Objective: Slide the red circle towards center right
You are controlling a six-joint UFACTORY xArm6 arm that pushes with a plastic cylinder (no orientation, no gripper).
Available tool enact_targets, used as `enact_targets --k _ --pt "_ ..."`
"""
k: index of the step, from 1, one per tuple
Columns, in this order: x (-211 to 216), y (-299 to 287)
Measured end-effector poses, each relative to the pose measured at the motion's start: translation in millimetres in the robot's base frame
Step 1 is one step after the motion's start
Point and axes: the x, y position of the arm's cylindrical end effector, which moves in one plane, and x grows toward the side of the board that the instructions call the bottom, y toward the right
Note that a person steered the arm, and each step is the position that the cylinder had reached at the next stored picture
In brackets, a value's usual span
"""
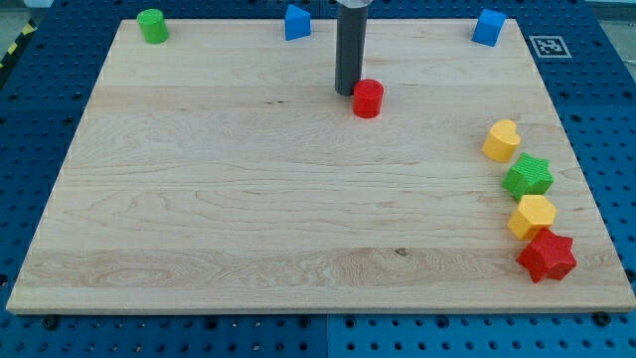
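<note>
The red circle (368, 98) is a short red cylinder on the wooden board (248, 209), a little above and right of the board's middle. My tip (347, 92) is the lower end of a dark rod that comes down from the view's top. It stands just left of the red circle, touching or almost touching its left side.
At the view's right edge, a yellow heart (501, 140), a green star (528, 176), a yellow hexagon (532, 216) and a red star (547, 257) form a column. Along the top sit a green cylinder (152, 26), a blue block (296, 22) and a blue cube (488, 27).
</note>
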Motion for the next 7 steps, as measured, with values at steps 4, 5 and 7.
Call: enact_targets --k 4,5,7 --pt "25 0" --pt "32 0" --pt "33 12"
